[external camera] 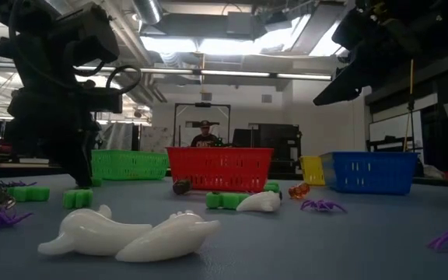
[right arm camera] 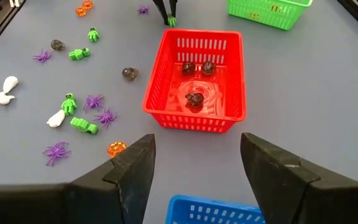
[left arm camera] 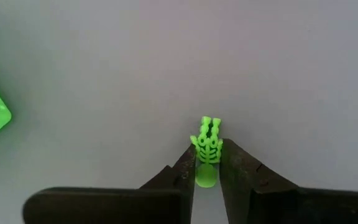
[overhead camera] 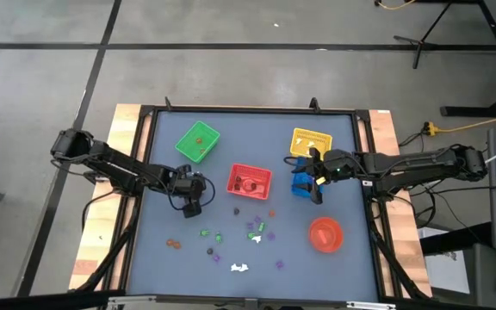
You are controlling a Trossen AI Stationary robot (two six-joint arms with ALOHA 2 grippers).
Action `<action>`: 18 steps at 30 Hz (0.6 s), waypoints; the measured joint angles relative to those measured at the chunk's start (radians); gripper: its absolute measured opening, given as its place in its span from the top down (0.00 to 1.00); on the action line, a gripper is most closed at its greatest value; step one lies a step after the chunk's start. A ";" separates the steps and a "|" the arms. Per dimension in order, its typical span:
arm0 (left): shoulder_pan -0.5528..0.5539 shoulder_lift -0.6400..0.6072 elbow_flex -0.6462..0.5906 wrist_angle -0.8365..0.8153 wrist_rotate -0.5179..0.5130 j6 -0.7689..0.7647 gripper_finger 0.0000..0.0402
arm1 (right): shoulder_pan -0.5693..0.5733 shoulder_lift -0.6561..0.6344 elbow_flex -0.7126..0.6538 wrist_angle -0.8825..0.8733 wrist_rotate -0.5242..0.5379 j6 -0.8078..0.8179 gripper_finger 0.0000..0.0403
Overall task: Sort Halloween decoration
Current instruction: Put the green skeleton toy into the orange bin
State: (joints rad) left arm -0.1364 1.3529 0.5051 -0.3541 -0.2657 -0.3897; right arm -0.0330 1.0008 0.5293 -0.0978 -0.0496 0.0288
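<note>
My left gripper (left arm camera: 207, 155) stands low over the blue-grey table (overhead camera: 162, 241), in front of the green basket (overhead camera: 198, 142), shut on a small green skeleton trinket (left arm camera: 208, 142). The right wrist view shows it too, beyond the red basket (right arm camera: 194, 78), which has three dark trinkets lying on its floor. Other Halloween decorations (overhead camera: 250, 232) lie scattered on the near half of the table: green, purple, orange, white and dark pieces. My right gripper (right arm camera: 197, 158) hangs open above the blue basket (overhead camera: 302, 183), with nothing between its fingers. My left gripper pinches the green skeleton between its two fingers, one on each long side of its ribbed body (left arm camera: 207, 152). The fingers slant steeply down and lie along the figure. Its two-pronged end (left arm camera: 210, 124) sticks out past the fingertips, down at the table surface.
A yellow basket (overhead camera: 310, 142) stands at the far right and a round red bowl (overhead camera: 325, 234) at the near right. Two white ghost-like pieces (external camera: 131, 233) lie close to the near edge. A person (external camera: 203, 134) shows in the room behind the table.
</note>
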 joint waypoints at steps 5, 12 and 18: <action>0.003 0.003 0.036 0.002 -0.015 0.000 0.91 | 0.000 0.000 0.000 0.000 0.000 0.000 0.41; 0.002 0.002 0.114 0.007 -0.006 0.000 0.91 | 0.000 0.000 0.000 0.061 0.000 0.024 0.41; 0.002 0.001 0.227 0.011 -0.003 0.000 0.91 | 0.000 0.000 0.000 0.204 -0.011 0.068 0.41</action>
State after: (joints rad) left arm -0.1349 1.3542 0.7317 -0.3428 -0.2689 -0.3897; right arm -0.0326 1.0004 0.5293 0.1066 -0.0610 0.0965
